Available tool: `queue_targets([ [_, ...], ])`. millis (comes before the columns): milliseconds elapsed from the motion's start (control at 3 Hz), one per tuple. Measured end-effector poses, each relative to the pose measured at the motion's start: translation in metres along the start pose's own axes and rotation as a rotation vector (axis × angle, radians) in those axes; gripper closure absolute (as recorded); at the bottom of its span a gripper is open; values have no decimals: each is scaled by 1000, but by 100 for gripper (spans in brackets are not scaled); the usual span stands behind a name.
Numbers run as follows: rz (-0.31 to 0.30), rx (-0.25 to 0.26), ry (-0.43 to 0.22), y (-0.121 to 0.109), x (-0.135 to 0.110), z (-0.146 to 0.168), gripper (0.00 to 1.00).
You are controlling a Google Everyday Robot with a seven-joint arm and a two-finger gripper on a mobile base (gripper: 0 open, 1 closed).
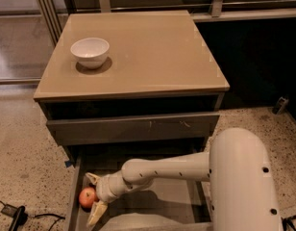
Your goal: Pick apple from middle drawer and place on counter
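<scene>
As the middle drawer [177, 198] stands open | hand [91, 198] spread; straddling apple [85, 196]
</scene>
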State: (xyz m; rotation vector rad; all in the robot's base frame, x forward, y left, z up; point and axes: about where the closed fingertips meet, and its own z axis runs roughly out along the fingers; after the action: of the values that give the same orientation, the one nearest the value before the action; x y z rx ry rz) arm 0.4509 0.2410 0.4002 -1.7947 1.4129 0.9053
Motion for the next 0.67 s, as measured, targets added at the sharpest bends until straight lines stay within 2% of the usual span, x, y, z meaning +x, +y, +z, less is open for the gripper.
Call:
queue_targets([
  [333, -1, 0, 1, -1, 0, 1, 16],
  [667, -1, 0, 1, -1, 0, 1, 47],
])
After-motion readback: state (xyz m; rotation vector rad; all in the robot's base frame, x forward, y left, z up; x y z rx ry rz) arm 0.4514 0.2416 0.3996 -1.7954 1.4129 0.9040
